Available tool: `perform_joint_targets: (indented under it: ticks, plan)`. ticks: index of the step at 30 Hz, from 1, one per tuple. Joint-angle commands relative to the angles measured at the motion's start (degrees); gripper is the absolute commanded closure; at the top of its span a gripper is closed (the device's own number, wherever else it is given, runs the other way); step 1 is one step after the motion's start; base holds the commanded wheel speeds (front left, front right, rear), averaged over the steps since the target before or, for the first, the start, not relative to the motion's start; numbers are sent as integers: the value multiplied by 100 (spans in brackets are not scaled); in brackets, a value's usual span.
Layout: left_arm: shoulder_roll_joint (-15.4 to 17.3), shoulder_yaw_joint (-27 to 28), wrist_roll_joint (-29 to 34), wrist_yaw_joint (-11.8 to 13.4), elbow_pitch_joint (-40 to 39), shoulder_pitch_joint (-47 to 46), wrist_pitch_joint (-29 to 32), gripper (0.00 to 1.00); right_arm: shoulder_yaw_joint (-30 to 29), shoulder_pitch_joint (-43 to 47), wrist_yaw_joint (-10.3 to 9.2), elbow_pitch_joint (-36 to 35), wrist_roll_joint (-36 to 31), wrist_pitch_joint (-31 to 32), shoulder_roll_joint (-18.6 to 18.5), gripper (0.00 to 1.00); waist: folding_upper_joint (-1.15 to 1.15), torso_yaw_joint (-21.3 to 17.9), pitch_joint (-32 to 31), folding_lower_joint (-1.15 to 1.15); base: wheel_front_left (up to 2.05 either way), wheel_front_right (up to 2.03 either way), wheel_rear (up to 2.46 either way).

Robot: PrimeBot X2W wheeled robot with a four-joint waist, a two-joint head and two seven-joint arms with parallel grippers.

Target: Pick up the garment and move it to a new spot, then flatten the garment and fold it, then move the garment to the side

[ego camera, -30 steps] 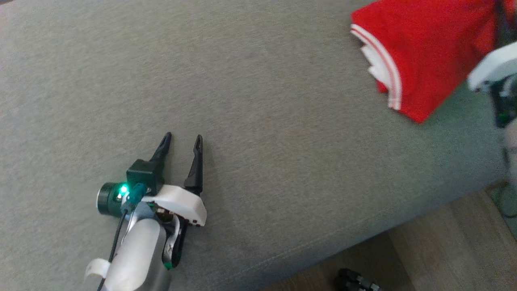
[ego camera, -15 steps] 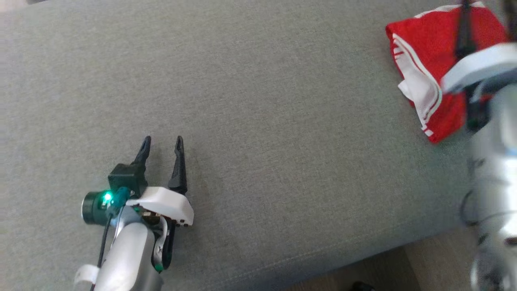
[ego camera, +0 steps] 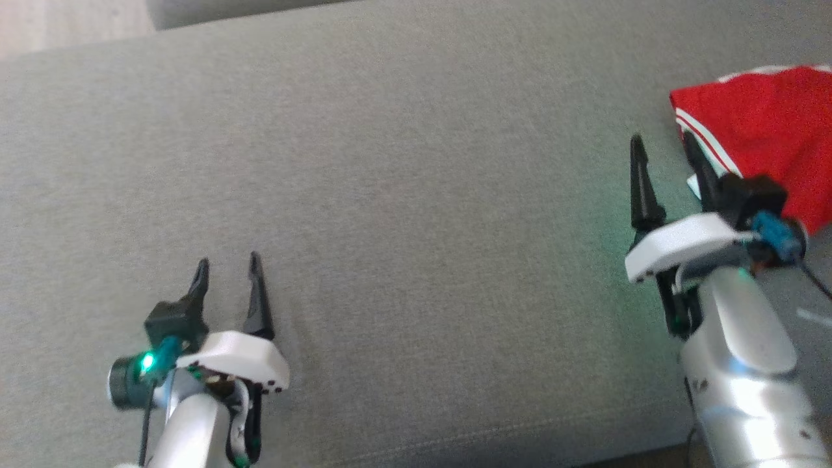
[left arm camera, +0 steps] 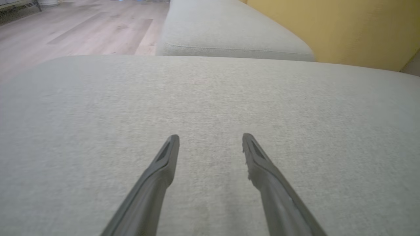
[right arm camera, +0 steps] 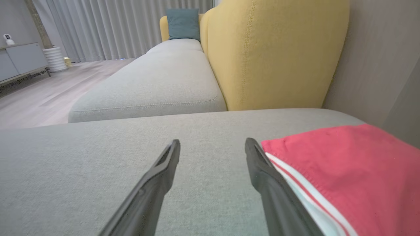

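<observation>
The garment (ego camera: 767, 130) is red with white stripes along one edge, folded into a small stack at the far right of the grey cushion (ego camera: 416, 195). In the right wrist view the garment (right arm camera: 344, 167) lies just right of the right finger. My right gripper (ego camera: 666, 146) stands open beside the garment's left edge, nothing between its fingers; its open gap (right arm camera: 212, 146) shows bare cushion. My left gripper (ego camera: 227, 266) is open and empty at the lower left, well apart from the garment. In its own view the left gripper (left arm camera: 210, 139) hovers over bare grey fabric.
A second grey seat cushion (right arm camera: 154, 82) lies beyond a seam, with a yellow backrest (right arm camera: 272, 52) and a teal pillow (right arm camera: 183, 23). Wooden floor (left arm camera: 65, 29) is off the cushion's far-left side. The cushion's front edge (ego camera: 455, 448) runs along the bottom of the head view.
The right gripper has let go of the garment and drawn back to its left, jaws now open. The garment rests on the cushion. The head camera has shifted; the left arm has moved too.
</observation>
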Motion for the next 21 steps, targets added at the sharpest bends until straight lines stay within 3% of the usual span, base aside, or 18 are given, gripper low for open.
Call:
perform_joint_targets:
  ticks: [1,9,18,19,21]
  plan:
    - [55,252,-27,49,-177,-50,-29,0,130,3,-5,-200,89,-62,76,0,0,191,-202,0,0,0,0]
    - [55,575,-161,71,-280,298,-29,0,501,504,-5,-243,583,-62,80,0,0,511,-572,0,0,0,0]
    - [55,820,-583,-334,-377,537,-29,0,741,613,-5,-213,796,-62,81,0,0,649,-766,0,0,0,0]
    - [-13,622,-587,-347,-187,708,1,100,605,682,0,-27,753,2,28,100,0,648,-768,0,0,0,0]
    - [-31,624,-593,-350,1,740,10,100,604,754,0,114,758,14,37,100,0,651,-773,0,0,0,0]
